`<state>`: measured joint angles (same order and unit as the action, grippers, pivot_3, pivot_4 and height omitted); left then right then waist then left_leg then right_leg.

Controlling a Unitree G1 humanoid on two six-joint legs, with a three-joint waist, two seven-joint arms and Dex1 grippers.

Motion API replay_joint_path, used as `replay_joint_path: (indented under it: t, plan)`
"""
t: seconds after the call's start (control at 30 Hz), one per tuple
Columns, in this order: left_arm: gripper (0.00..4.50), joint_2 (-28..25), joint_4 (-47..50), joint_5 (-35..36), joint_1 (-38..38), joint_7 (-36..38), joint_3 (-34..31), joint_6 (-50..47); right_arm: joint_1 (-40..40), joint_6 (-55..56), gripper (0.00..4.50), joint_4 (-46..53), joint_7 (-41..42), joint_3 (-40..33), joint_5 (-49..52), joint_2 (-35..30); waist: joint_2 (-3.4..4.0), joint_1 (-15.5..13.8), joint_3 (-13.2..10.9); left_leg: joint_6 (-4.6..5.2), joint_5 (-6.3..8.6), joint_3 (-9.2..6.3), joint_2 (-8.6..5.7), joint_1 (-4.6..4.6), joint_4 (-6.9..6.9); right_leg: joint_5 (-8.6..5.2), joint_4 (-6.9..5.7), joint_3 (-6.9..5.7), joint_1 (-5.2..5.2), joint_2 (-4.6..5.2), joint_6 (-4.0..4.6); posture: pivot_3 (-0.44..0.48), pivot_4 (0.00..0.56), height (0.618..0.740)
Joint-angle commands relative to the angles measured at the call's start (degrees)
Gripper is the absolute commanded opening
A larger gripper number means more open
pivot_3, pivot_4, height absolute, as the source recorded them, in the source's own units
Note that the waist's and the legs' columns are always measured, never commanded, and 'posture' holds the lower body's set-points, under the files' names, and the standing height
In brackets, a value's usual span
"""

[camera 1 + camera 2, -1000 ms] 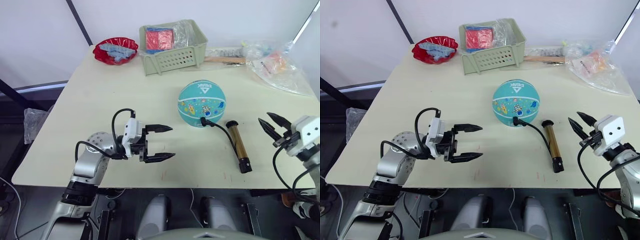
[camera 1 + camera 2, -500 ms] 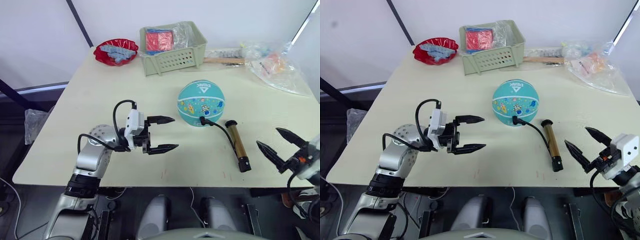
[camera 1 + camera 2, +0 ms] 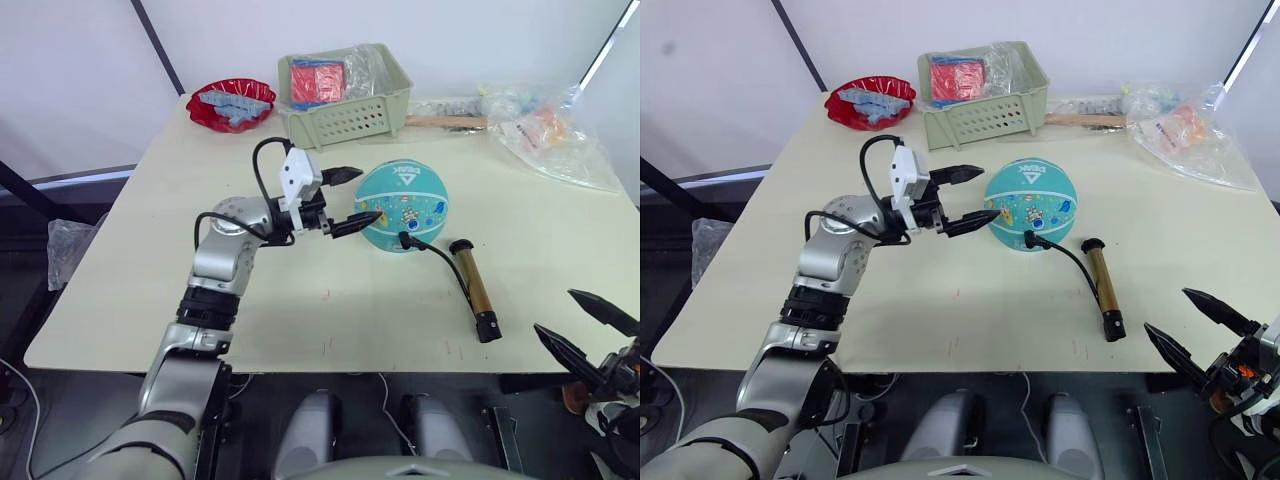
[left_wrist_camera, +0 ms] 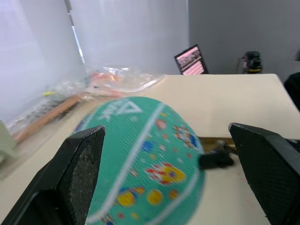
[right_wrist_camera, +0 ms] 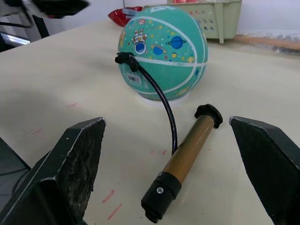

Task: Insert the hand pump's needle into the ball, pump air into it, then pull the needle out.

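The needle fitting (image 3: 405, 240) already sits in the ball (image 3: 403, 205) mid-table; the hand pump (image 3: 474, 290) lies beside it. Left gripper (image 3: 350, 196), fingers spread, nears the ball to steady it; right gripper (image 3: 582, 331), also spread, must grasp the pump.

The ball (image 3: 403, 205) carries the only readable mark: a white triangle logo with the word "PEAK" above it, printed on the upper face just beyond the spread fingertips of the left gripper (image 3: 355, 195). A small white label with a barcode sits on the ball beside the black hose fitting, facing the right gripper (image 3: 1196, 330); its print is too small to read.
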<state>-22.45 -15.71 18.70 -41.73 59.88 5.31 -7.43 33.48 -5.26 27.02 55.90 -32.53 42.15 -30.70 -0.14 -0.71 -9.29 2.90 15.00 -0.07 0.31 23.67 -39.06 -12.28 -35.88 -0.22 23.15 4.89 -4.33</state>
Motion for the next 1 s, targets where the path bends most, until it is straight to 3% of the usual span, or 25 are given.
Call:
replay_joint_path:
  t: [0.03, 0.23, 0.57, 0.83, 1.0]
  plan:
    - [4.5, 1.74, -3.69, -2.25, -4.62, -1.65, 0.24, 1.72, 0.47, 3.28, 4.44, 1.96, 1.25, -1.91, 0.51, 0.91, -0.02, -0.1, -0.01, 0.0, 0.0, -0.02, 0.0, 0.01, 0.0, 0.0, -0.02, -0.01, 0.0, -0.01, -0.01, 0.0, 0.15, 0.74]
    - [4.5, 7.88, -19.86, -6.99, -16.24, -6.22, 0.82, 5.12, 0.6, 5.61, 4.44, 3.23, 1.79, -0.54, 0.17, 2.65, -0.14, -0.31, -0.08, 0.0, 0.0, -0.09, -0.1, 0.08, -0.08, 0.01, -0.01, 0.01, -0.02, 0.0, -0.05, 0.0, 0.15, 0.74]
    - [4.5, 13.59, -36.67, -10.28, -25.86, -5.86, 0.49, 10.83, 0.27, 6.94, 4.44, 4.14, 1.53, 1.17, -1.12, 3.31, -0.22, -0.15, -0.13, 0.01, 0.01, -0.07, -0.12, 0.12, -0.06, -0.01, -0.01, 0.06, 0.01, -0.02, -0.1, 0.0, 0.15, 0.74]
    - [4.5, 16.05, -42.94, -13.33, -27.4, -8.41, 0.92, 9.76, -1.24, 5.72, 4.44, 6.87, -1.75, 3.82, -2.47, 2.92, -0.23, -0.1, -0.14, 0.01, 0.01, -0.09, -0.12, 0.12, -0.07, -0.01, -0.02, 0.07, 0.01, -0.02, -0.1, 0.0, 0.15, 0.74]
    - [4.5, 17.49, -44.74, -15.31, -25.33, -12.31, 1.42, 9.27, -6.6, 2.68, 4.44, 9.35, -10.54, 11.21, -11.58, 2.98, -0.25, -0.18, -0.14, 0.01, 0.01, -0.1, -0.12, 0.09, -0.11, 0.0, -0.05, 0.07, 0.0, -0.01, -0.1, 0.0, 0.15, 0.74]
